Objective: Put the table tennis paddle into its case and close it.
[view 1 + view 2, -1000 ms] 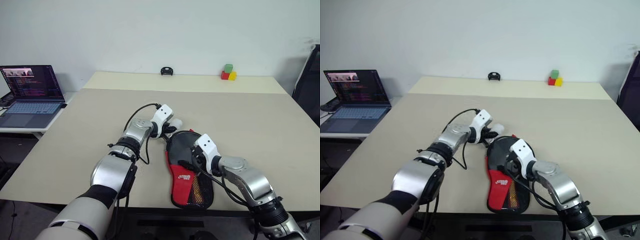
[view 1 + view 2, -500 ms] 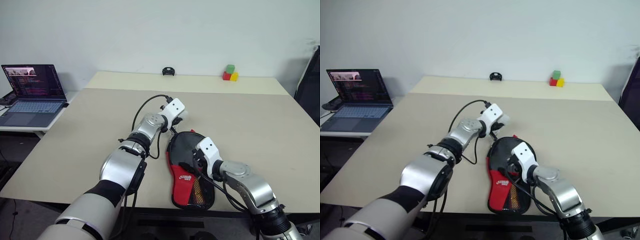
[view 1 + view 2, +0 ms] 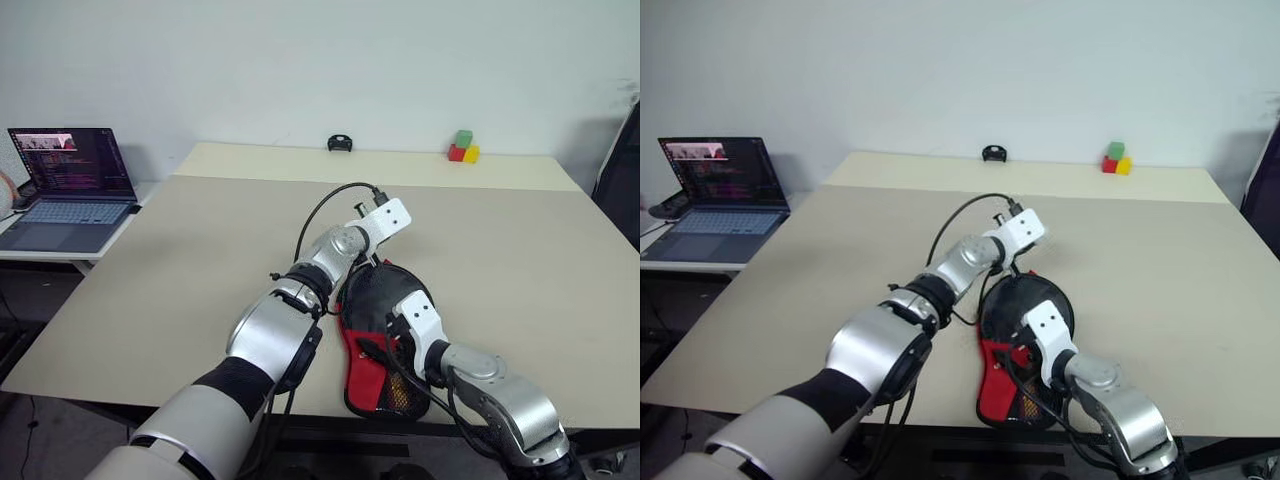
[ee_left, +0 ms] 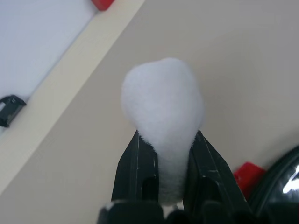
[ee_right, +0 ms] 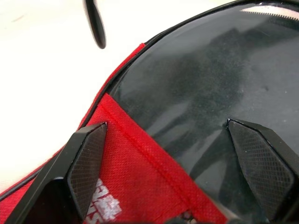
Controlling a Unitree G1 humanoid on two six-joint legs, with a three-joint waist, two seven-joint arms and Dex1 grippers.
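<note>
my left gripper (image 4: 162,184) is clamped on the white pompom (image 4: 162,105) above the far end of the case (image 3: 385,335), which lies flat on the table (image 3: 150,270) near its front edge. my right gripper (image 5: 175,163) hangs spread wide over the case's black and red fabric.

Both arms reaching forward, one gripper clamped, one spread

The left gripper (image 4: 161,161) is pinching its two black fingers (image 4: 135,170) tight, its arm stretching far ahead and crossing rightward; the right gripper (image 5: 170,154) is hanging behind it, nearer the body, with fingers (image 5: 86,161) splayed wide, angling slightly down.
</note>
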